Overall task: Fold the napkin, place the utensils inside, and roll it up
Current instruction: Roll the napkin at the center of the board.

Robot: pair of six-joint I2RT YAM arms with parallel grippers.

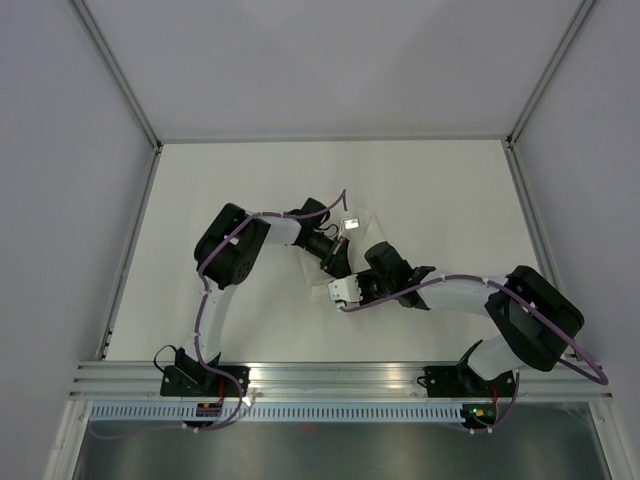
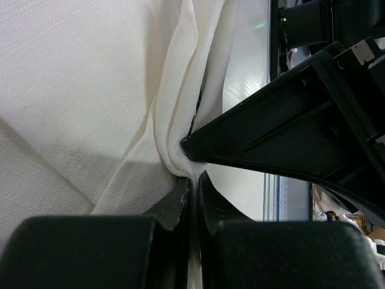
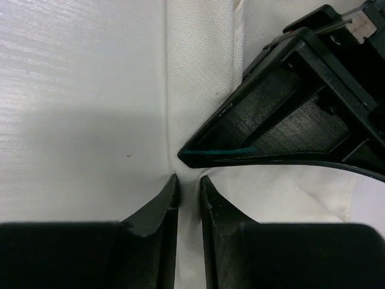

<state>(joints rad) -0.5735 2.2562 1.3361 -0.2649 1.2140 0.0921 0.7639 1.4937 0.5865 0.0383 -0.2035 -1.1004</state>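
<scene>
The white napkin [image 1: 371,226] lies mid-table, mostly hidden beneath both arms. My left gripper [image 2: 194,180] is shut on a bunched fold of the napkin [image 2: 90,90], which hangs in pleats above the pinch. My right gripper [image 3: 189,180] has its jaws close together but still apart, with a strip of the napkin [image 3: 198,72] lying in the gap. The two grippers meet tip to tip [image 1: 355,262]. A thin teal edge [image 3: 219,150] shows along the dark finger opposite; I cannot tell whether it is a utensil. Otherwise the utensils are hidden.
The white table [image 1: 230,180] is fenced by metal rails at the left [image 1: 130,250] and right [image 1: 528,220], with grey walls behind. The arm bases stand on the aluminium bar at the near edge [image 1: 330,375].
</scene>
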